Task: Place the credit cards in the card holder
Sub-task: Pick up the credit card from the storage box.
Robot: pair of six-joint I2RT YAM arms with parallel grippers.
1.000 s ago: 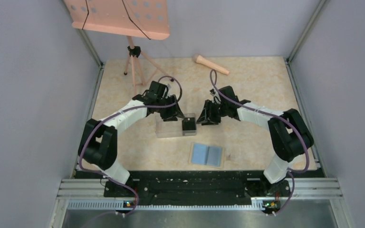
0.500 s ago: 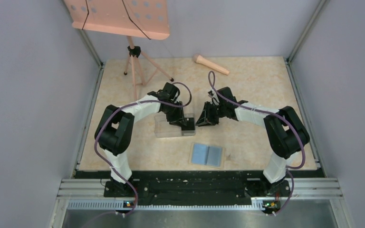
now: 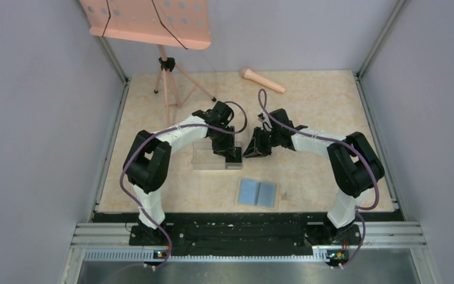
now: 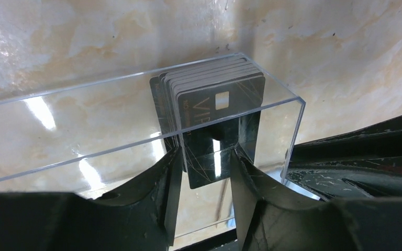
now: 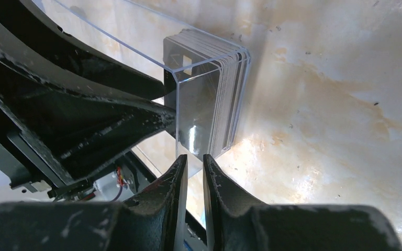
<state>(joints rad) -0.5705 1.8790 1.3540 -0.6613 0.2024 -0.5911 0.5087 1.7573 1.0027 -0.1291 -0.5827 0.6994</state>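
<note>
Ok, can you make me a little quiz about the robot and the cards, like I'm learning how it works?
1. True or false: the flat card holder with the light blue inside is folded shut.
2. The stack of dark plastic cards stands: A) in the long clear plastic box; B) in the card holder; C) in neither.
3. Which gripper has its fingers on either side of the front card?

Key: 1. False, it lies open. 2. A. 3. The left gripper.
</note>
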